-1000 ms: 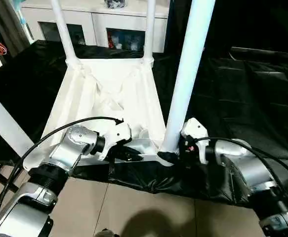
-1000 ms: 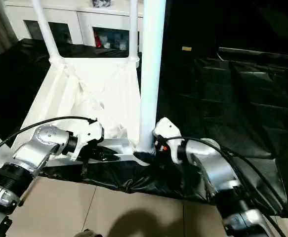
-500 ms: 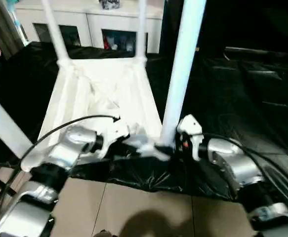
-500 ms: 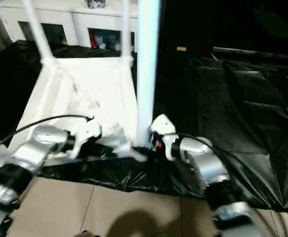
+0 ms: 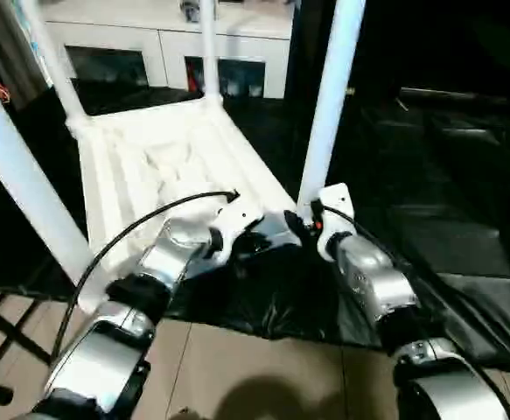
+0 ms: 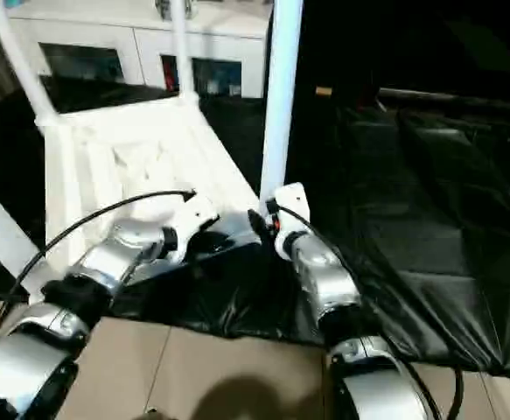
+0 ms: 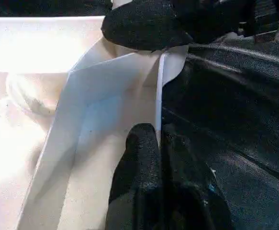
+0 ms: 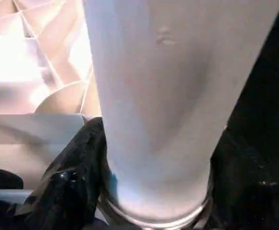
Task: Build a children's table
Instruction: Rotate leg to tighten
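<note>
The children's table (image 5: 150,166) lies upside down on a black sheet (image 5: 429,175), ribbed underside up, with white legs standing in its corners. My left gripper (image 5: 266,245) is at the near edge, shut on the table's thin rim (image 7: 158,96); its fingertips (image 7: 144,143) pinch that wall. My right gripper (image 5: 301,229) sits at the foot of the near right leg (image 5: 329,96). In the right wrist view that leg (image 8: 163,96) stands between the fingers, and one black finger (image 8: 77,182) presses against it. The right gripper's finger (image 7: 149,24) shows just beyond the rim.
A white cabinet with glass doors (image 5: 176,35) stands behind the table. The near left leg (image 5: 23,175) rises close to my left arm. Tan floor (image 5: 237,359) lies below the sheet's near edge, with a dark frame (image 5: 1,332) at lower left.
The table has turned, its far end swinging left. My right gripper's fingers have narrowed onto the leg. The left gripper keeps its hold on the rim.
</note>
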Tool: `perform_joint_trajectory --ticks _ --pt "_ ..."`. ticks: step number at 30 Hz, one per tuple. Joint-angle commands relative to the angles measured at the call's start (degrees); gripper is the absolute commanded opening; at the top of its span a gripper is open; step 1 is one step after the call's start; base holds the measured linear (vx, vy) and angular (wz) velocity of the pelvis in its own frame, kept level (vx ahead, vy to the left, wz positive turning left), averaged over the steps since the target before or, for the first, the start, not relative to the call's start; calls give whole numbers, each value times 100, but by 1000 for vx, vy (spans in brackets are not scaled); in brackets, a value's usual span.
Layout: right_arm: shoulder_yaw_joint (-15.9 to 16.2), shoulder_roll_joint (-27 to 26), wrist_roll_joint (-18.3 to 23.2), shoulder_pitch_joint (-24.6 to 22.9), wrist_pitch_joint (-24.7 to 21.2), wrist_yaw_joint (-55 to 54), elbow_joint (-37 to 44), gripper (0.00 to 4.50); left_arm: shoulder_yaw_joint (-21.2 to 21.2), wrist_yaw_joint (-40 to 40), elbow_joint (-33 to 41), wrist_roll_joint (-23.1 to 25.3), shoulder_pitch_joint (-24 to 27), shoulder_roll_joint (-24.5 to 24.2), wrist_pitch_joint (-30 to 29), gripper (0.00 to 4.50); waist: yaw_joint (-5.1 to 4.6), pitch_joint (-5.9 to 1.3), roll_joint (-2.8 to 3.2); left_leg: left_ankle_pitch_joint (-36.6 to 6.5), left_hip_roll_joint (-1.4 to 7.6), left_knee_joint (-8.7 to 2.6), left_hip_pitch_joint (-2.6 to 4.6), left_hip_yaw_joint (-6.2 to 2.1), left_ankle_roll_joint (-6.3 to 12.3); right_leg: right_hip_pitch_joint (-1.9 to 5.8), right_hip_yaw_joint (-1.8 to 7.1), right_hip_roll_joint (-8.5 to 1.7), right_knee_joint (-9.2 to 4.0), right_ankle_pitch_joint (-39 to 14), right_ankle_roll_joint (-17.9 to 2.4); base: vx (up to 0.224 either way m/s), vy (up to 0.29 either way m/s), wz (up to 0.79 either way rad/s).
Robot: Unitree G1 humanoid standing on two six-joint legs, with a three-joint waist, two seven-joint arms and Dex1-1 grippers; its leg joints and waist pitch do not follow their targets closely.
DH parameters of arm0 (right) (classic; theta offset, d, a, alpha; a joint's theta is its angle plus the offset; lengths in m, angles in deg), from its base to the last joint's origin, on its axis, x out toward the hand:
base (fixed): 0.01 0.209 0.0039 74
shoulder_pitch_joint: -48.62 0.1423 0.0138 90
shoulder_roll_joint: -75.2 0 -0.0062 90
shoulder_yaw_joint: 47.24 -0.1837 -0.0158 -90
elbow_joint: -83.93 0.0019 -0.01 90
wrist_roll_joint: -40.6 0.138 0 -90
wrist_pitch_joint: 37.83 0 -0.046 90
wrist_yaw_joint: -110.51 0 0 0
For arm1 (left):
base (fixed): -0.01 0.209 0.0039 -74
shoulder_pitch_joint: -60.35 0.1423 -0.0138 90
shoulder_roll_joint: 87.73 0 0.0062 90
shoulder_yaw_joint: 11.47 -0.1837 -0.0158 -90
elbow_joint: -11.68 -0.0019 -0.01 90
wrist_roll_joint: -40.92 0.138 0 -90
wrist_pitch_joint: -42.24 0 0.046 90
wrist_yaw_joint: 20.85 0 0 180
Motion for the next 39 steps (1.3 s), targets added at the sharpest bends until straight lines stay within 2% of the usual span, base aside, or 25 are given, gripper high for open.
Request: perform_joint_trajectory --ticks 1,4,5,9,10,12,13,14,16,17,19,21,24,26,27,32,33,35,39 --pt "440 -548 161 50 -22 879 101 338 49 -129 49 -224 72 375 328 0 16 -298 -100 -1741 239 -444 71 -187 77 150 285 -556 -630 -2950 -539 0 0 0" --pt "405 -371 248 2 -45 1207 207 348 26 264 216 -292 211 241 443 0 21 -302 -112 -1627 242 -447 38 -178 155 170 292 -563 -623 -2875 -546 0 0 0" --pt "451 -255 224 -13 -19 1374 216 375 20 431 295 -315 269 171 437 0 28 -315 -111 -1529 245 -447 26 -175 170 182 294 -557 -602 -2737 -567 0 0 0" --pt "716 252 98 -151 103 2177 383 384 -40 1091 583 -384 494 -148 569 0 39 -331 -132 -1267 254 -422 -15 -152 260 220 301 -557 -527 -2249 -715 0 0 0" --pt "788 415 90 -206 114 2494 475 384 -45 1306 676 -436 558 -246 619 0 47 -335 -126 -1234 261 -424 -15 -154 269 221 300 -556 -524 -2190 -734 0 0 0" --pt "921 729 80 -321 207 3181 686 384 0 1659 822 -522 646 -396 612 0 74 -349 -130 -1058 271 -409 -1 -121 344 216 307 -512 -468 -1686 -860 0 0 0" --pt "921 729 80 -321 207 3181 686 384 0 1659 822 -522 646 -396 612 0 87 -348 -131 -1020 267 -405 -12 -119 363 234 302 -511 -458 -1611 -883 0 0 0" --pt "972 856 96 -364 235 3455 773 384 17 1821 876 -559 672 -457 610 0 109 -350 -110 -1005 278 -399 13 -104 380 210 303 -507 -453 -1535 -951 0 0 0" --pt "1070 1105 134 -430 254 4018 948 384 8 2162 993 -598 713 -627 588 0 153 -342 -119 -1023 291 -403 -3 -106 384 235 289 -502 -435 -1539 -959 0 0 0" --pt "1070 1105 134 -430 254 4018 948 384 8 2162 993 -598 713 -627 588 0 163 -344 -104 -1046 305 -411 11 -106 371 215 294 -500 -430 -1524 -968 0 0 0" --pt "1173 1322 194 -463 270 4488 1077 384 -38 2384 1032 -581 724 -809 622 0 166 -346 -127 -1106 300 -413 26 -108 331 224 286 -501 -433 -1558 -997 0 0 0" --pt "1220 1407 226 -479 268 4680 1132 384 -54 2468 1042 -575 726 -877 634 0 177 -338 -109 -1118 310 -412 27 -103 337 208 297 -509 -436 -1549 -1019 0 0 0" --pt "1383 1679 304 -563 158 5386 1396 384 -76 2804 989 -491 690 -1090 703 0 203 -332 -144 -1116 304 -410 18 -100 347 223 299 -507 -438 -1606 -970 0 0 0" --pt "1423 1733 319 -584 72 5565 1471 384 -63 2897 932 -469 648 -1152 730 0 222 -335 -135 -1091 318 -412 24 -104 353 210 297 -514 -430 -1570 -993 0 0 0" --pt "1428 1738 324 -588 54 5595 1485 360 -61 2915 920 -466 637 -1164 735 0 227 -336 -133 -1097 319 -412 26 -105 342 208 295 -516 -430 -1572 -1003 0 0 0" --pt "1459 1728 367 -596 4 5741 1534 341 -82 3144 814 -486 550 -1261 738 0 250 -338 -149 -1107 315 -414 30 -108 273 211 297 -520 -424 -1572 -1033 0 0 0" --pt "1460 1730 372 -599 -8 5754 1548 315 -83 3161 806 -489 546 -1265 742 0 254 -338 -150 -1105 318 -417 29 -107 259 209 297 -516 -422 -1546 -1033 0 0 0" --pt "1470 1737 402 -615 -51 5810 1594 307 -101 3239 783 -475 527 -1282 743 0 267 -340 -131 -1140 321 -417 51 -104 230 198 299 -514 -427 -1523 -1053 0 0 0" --pt "1494 1732 444 -704 -161 5865 1706 277 -69 3223 746 -459 512 -1261 767 0 291 -345 -144 -1134 324 -419 42 -108 213 216 298 -514 -404 -1377 -1081 0 0 0"
